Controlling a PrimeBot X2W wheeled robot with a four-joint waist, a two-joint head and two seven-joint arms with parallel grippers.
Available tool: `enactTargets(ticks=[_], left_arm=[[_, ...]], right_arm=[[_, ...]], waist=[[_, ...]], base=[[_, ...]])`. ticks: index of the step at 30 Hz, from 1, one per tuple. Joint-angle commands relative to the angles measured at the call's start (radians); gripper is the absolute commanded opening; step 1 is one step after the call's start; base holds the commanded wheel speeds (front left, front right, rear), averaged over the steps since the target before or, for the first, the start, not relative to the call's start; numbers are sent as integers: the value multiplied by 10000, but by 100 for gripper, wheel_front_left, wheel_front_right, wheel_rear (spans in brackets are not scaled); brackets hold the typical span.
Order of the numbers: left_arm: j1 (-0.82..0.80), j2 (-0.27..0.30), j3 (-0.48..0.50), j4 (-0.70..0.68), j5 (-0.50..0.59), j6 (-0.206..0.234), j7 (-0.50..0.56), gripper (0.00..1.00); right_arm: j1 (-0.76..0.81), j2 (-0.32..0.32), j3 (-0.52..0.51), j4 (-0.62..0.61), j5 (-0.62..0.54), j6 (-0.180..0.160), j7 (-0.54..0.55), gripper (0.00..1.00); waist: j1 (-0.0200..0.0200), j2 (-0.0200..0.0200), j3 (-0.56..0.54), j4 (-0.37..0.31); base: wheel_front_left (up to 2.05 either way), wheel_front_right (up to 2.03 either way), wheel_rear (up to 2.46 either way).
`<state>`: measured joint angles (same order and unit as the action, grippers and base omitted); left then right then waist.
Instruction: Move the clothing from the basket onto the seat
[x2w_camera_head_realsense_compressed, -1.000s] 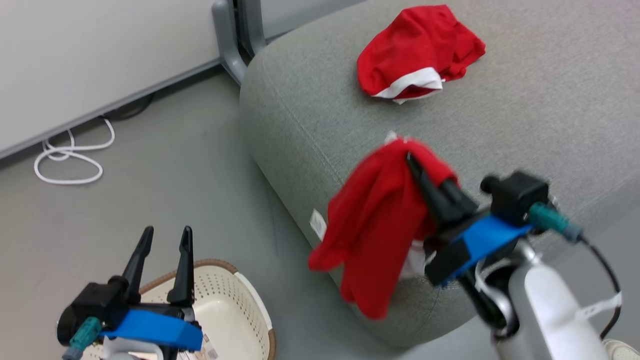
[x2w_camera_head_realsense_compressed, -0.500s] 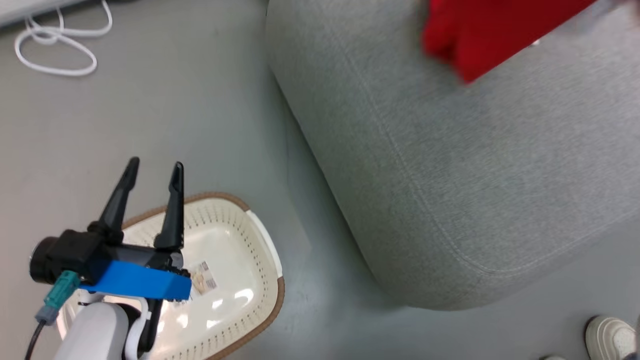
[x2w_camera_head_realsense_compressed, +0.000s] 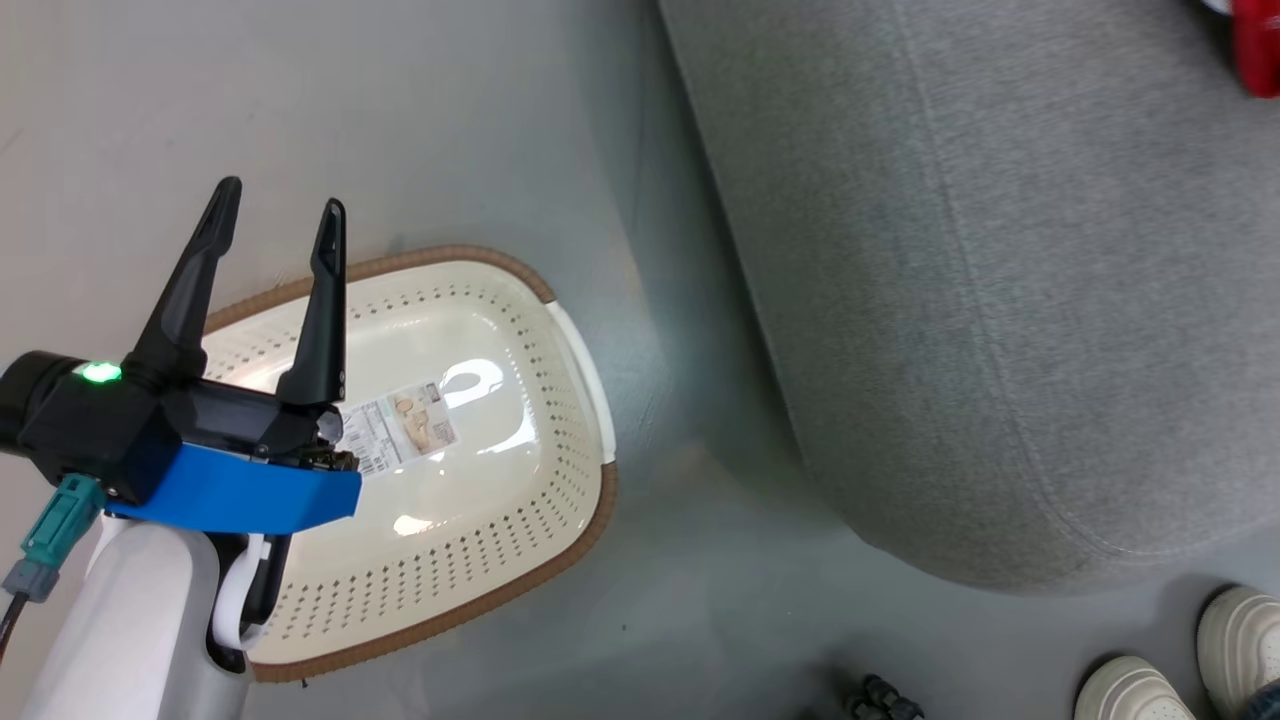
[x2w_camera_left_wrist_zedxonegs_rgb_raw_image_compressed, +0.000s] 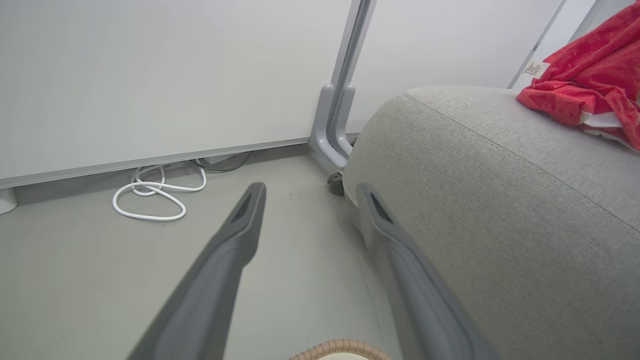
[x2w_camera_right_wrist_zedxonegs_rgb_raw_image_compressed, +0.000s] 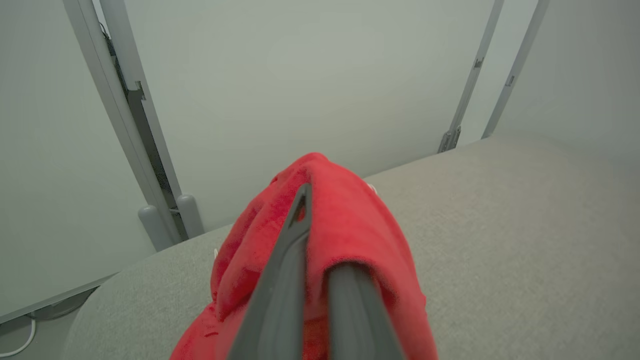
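- The clothing (x2w_camera_right_wrist_zedxonegs_rgb_raw_image_compressed: 360, 225), a red top, hangs draped over the right gripper (x2w_camera_right_wrist_zedxonegs_rgb_raw_image_compressed: 315, 260), whose clenched fingers pinch it above the seat (x2w_camera_right_wrist_zedxonegs_rgb_raw_image_compressed: 525, 240).
- A second garment (x2w_camera_left_wrist_zedxonegs_rgb_raw_image_compressed: 590, 85) already lies on the cushion.
- The basket (x2w_camera_head_realsense_compressed: 575, 440) sits on the floor (x2w_camera_head_realsense_compressed: 450, 150) beside the seat, its bottom bare; the left gripper (x2w_camera_head_realsense_compressed: 282, 195) hovers over it, jaws spread, holding nothing.
- This looks like the final delivery: next, lower the cloth and let go.
- A second ago the head camera faced the seat; it has since swung down to the basket.
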<state>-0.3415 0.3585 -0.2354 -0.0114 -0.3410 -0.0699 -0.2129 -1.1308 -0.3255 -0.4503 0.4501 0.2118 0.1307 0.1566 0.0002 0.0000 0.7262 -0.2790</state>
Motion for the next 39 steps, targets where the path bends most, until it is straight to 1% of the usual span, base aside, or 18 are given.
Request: enactTargets(ticks=[1,6,7,8,13,16,19,23,29,33,35,39], left_arm=[[-219,71,11,-75,79,1,-13,100],[-248,81,8,-6,64,47,-55,100],[-231,64,17,36,42,65,-81,100],[-208,30,14,87,8,72,-104,100],[-74,-233,-84,417,-122,-4,-309,100],[108,-429,-79,747,-219,-25,-418,100],[331,-634,25,1020,-336,-43,-477,100],[814,-912,228,1427,-459,-37,-523,100],[1688,-1398,821,1687,-541,-14,-530,100],[2301,-1660,1176,1868,-543,-49,-533,100],[2560,-1785,1339,1928,-540,-37,-532,100],[2979,-2019,1602,2111,-492,-66,-533,100]], right_arm=[[308,144,-139,482,-143,1,-230,0],[609,237,-152,1505,-349,1,-613,0],[709,222,-87,1691,-458,1,-733,38],[776,202,-26,1874,-537,1,-840,100],[1267,146,228,2373,-903,1,-1301,100],[1741,262,477,2443,-1043,1,-1453,100],[2356,380,727,2355,-1146,1,-1492,100],[3407,737,1071,2059,-1208,1,-1565,100],[5168,1336,2025,990,-1066,1,-1697,100],[6336,1706,2516,-84,-1025,1,-1763,100],[6945,1946,2742,-602,-1063,1,-1766,100],[7970,2221,3041,-1616,-1093,3,-1959,100]], waist=[[-2,0,283,275],[-2,0,229,350],[-2,0,166,364],[-2,0,81,381],[-2,0,-651,525],[-2,0,-1258,595],[-2,0,-1920,636],[-2,0,-2958,692],[-2,0,-4319,846],[-2,0,-4990,1028],[-2,0,-5286,1171],[-2,0,-5817,1568]], base=[[0,0,0],[0,0,0],[0,0,0],[0,0,0],[0,0,0],[0,0,0],[0,0,0],[0,0,0],[0,0,0],[0,0,0],[0,0,0],[0,0,0]])
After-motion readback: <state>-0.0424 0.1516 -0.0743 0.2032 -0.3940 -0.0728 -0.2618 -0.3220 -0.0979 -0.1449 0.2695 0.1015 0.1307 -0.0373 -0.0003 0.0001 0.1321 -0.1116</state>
